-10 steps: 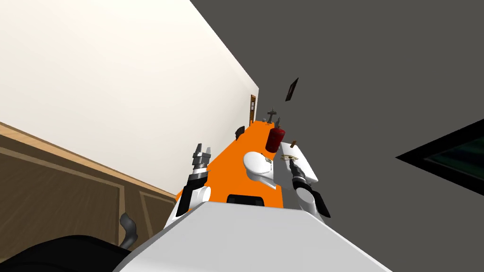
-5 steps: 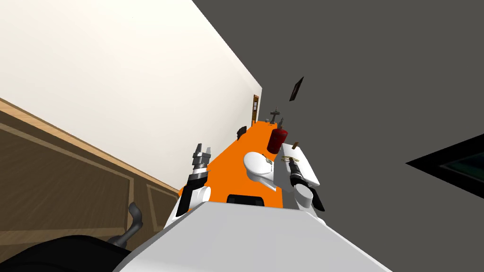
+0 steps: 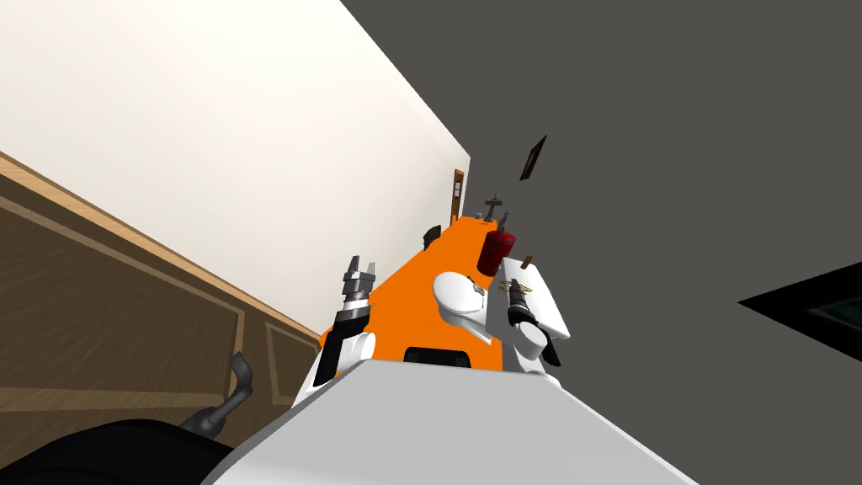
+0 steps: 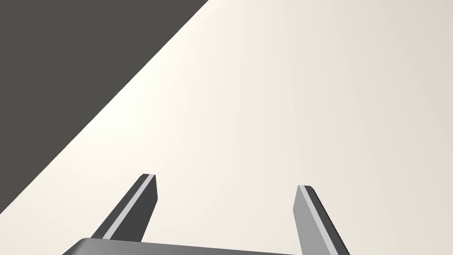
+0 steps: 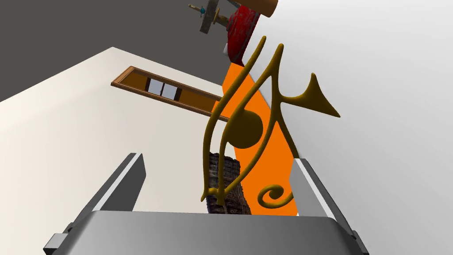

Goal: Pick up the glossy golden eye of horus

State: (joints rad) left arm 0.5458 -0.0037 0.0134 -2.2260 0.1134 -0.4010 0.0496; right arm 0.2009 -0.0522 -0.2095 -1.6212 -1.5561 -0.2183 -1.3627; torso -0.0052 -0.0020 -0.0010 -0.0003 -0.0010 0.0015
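Note:
The golden eye of horus [image 5: 243,128] is a thin glossy wire-like figure lying on a white slab [image 5: 376,88]. In the right wrist view it sits ahead of the two fingers of my right gripper [image 5: 217,158], which is open; the fingers stand clear of it. From the head camera the eye of horus [image 3: 515,287] is a small gold mark just past my right gripper [image 3: 513,296] on the white slab [image 3: 543,307]. My left gripper [image 3: 359,274] is raised over the orange surface [image 3: 412,274], open and empty [image 4: 227,181].
A white rounded toilet-like body [image 3: 459,296] stands left of the slab. A dark red cylinder [image 3: 495,248] stands just beyond it. A rough dark brown object [image 3: 431,236] lies further along the orange surface, by the cream wall.
My right hand has moved in toward the eye of horus, which still lies beyond its fingers. The head view has rolled slightly. The left arm has not moved.

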